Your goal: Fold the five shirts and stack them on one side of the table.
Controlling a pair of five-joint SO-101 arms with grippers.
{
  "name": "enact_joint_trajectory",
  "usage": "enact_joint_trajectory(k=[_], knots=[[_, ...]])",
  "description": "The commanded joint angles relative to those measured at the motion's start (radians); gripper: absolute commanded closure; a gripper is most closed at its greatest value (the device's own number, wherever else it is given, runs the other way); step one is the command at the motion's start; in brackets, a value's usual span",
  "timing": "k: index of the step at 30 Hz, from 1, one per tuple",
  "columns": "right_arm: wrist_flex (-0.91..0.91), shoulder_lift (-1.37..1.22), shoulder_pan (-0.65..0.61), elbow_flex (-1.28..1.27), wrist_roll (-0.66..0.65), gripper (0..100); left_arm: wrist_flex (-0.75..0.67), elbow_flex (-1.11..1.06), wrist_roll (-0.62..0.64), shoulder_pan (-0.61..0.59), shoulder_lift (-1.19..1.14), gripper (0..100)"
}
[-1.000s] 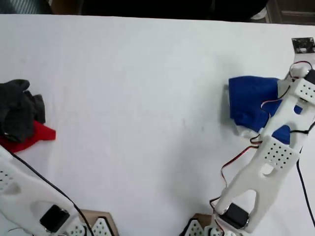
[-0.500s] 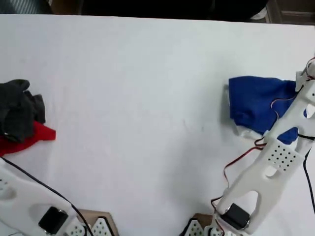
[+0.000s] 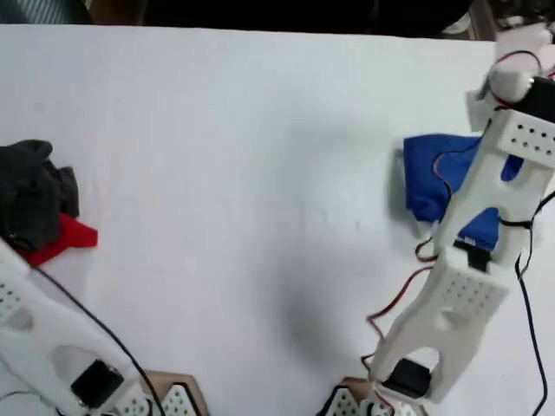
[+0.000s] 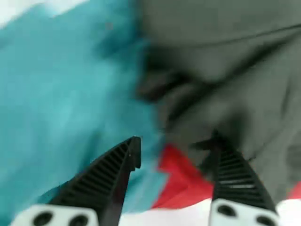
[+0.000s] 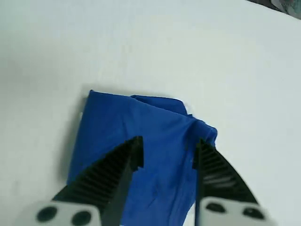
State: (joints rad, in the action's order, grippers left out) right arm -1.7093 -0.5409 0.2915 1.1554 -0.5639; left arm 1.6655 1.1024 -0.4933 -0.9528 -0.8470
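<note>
A folded blue shirt lies on the white table at the right. My right arm stretches over its right part. In the right wrist view my right gripper hovers open above the blue shirt, holding nothing. At the left edge a crumpled dark grey shirt rests on a red shirt. My left gripper is open just over that pile, between a teal shirt, the dark grey shirt and the red shirt.
My left arm lies along the near left corner. Both arm bases stand at the near edge. The table's far edge borders a dark area.
My right arm has risen and swung toward the far edge, still over the blue shirt, which stays in place. The left arm has shifted slightly at the near left.
</note>
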Motion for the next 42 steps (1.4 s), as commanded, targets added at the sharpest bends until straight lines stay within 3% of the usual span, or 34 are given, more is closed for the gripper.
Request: enact_joint_trajectory(k=[1, 7, 11, 15, 22, 29, 35, 37, 40, 42], knots=[[-0.008, 0.269, -0.058, -0.258, -0.003, 81.4, 0.005, 0.016, 0.031, 0.087, 0.000, 73], [-0.002, 0.679, -0.136, -0.779, -0.009, 81.3, -0.018, 0.013, 0.025, 0.107, 0.000, 73], [0.004, 0.883, -0.205, -0.994, -0.011, 81.3, -0.011, 0.019, 0.025, 0.110, 0.009, 73], [0.030, 0.974, -0.259, -1.128, -0.011, 81.4, 0.110, 0.079, 0.025, 0.147, 0.023, 73], [0.067, 0.981, -0.317, -1.201, -0.005, 81.4, 0.124, -0.012, 0.034, 0.164, 0.064, 73], [0.068, 0.987, -0.377, -1.200, -0.009, 81.4, 0.117, -0.314, 0.038, 0.224, 0.209, 73], [0.068, 0.990, -0.392, -1.195, -0.009, 81.4, 0.003, -0.466, 0.034, 0.270, 0.124, 74], [0.068, 0.990, -0.386, -1.195, -0.009, 81.4, 0.005, -0.466, 0.005, 0.279, 0.101, 80], [0.067, 0.990, -0.384, -1.197, -0.009, 81.4, 0.006, -0.464, 0.005, 0.311, 0.098, 99], [0.068, 0.990, -0.389, -1.198, -0.009, 81.4, 0.020, -0.452, 0.011, 0.344, 0.110, 96]])
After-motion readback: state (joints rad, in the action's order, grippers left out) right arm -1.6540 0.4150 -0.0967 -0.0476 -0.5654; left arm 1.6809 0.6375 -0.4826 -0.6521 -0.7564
